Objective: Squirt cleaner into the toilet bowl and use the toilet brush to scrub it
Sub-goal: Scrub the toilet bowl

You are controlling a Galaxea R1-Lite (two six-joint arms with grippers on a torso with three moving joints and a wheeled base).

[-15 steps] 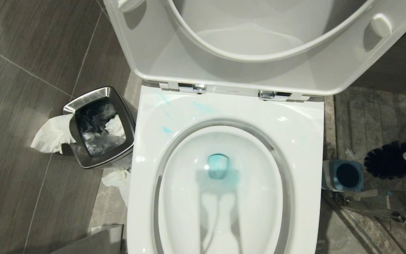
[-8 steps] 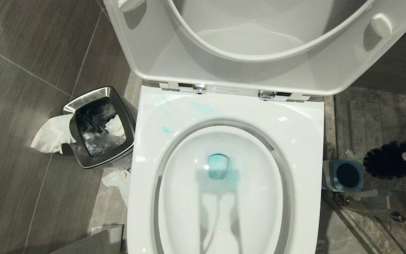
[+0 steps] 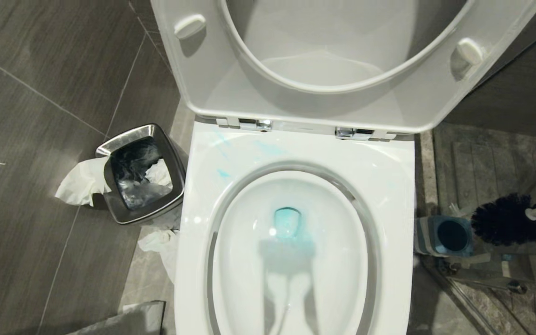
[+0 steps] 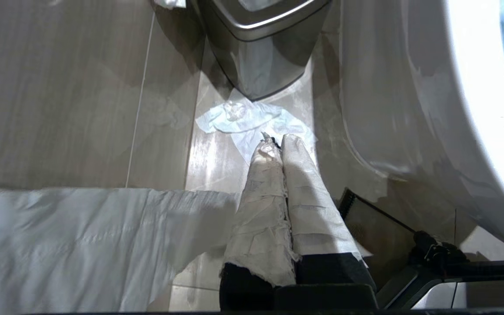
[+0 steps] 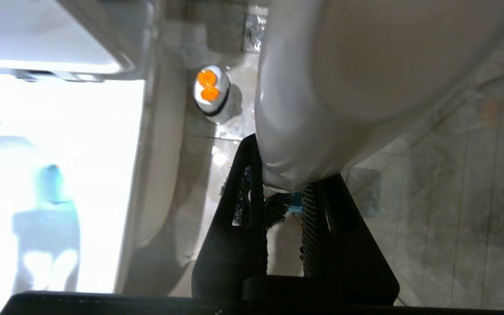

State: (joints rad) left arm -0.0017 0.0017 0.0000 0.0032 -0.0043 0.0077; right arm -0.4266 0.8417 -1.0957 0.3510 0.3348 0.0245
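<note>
The right gripper [image 5: 280, 192] clasped the toilet brush [image 3: 510, 219] by its white handle, bristles hanging just beyond its fingers, above the blue holder [image 3: 445, 236]. The toilet bowl [image 3: 296, 260] lay to its left, cleaner [image 3: 288, 222] tinting the water. The left gripper [image 4: 278, 142] was clenched and empty beside the waste bin [image 4: 260, 52].

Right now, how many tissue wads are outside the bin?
2: one tissue wad hangs over the bin rim on its left; another lies on the floor between bin and toilet. More may be hidden.
</note>
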